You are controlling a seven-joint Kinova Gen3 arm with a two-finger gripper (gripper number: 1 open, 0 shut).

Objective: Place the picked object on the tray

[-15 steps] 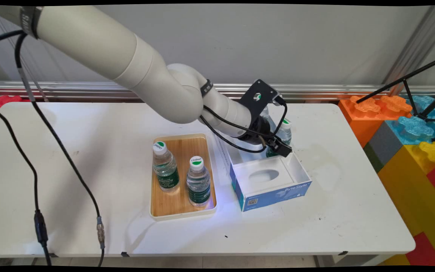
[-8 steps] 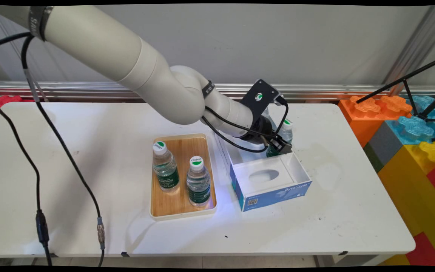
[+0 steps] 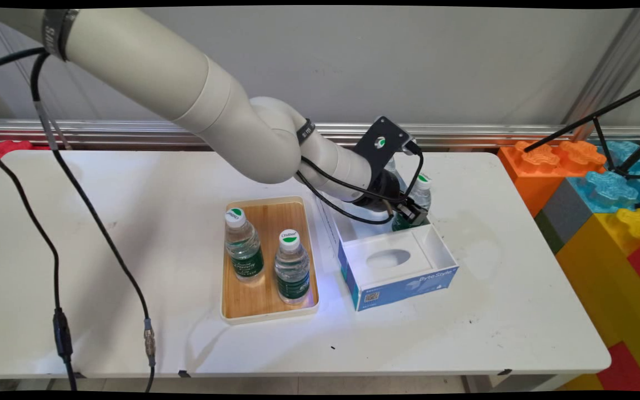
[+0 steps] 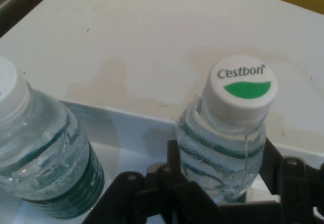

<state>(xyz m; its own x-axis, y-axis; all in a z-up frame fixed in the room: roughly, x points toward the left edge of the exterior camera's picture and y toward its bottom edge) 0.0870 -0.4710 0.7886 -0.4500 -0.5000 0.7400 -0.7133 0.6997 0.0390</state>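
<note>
A small water bottle (image 4: 228,138) with a white cap reading "Cestbon" over a green mark is standing upright in the far right corner of an open blue-and-white box (image 3: 400,278), and the claw (image 4: 223,193) is sitting with its black fingers (image 4: 174,168) on either side of the bottle's clear body; whether they are pressing on it or only flanking it, the pictures are not showing. In the main view the claw (image 3: 409,214) is reaching into the box's far end, with the same bottle (image 3: 417,197) showing just behind it. A second bottle (image 4: 40,158), also green-labelled and white-capped, is standing in the box near the first, partly cut off in the hand view. The box's front wall is carrying the words "Byte Style" and a square code, and a white insert with an oval hollow is filling its near part. To the left, just beside the box, a wooden tray (image 3: 267,311) with a pale rim is holding two more upright bottles, the farther one (image 3: 242,244) and the nearer one (image 3: 291,266), its cap lettered "Cestbon". Everything is resting on the white counter (image 3: 492,333).
</note>
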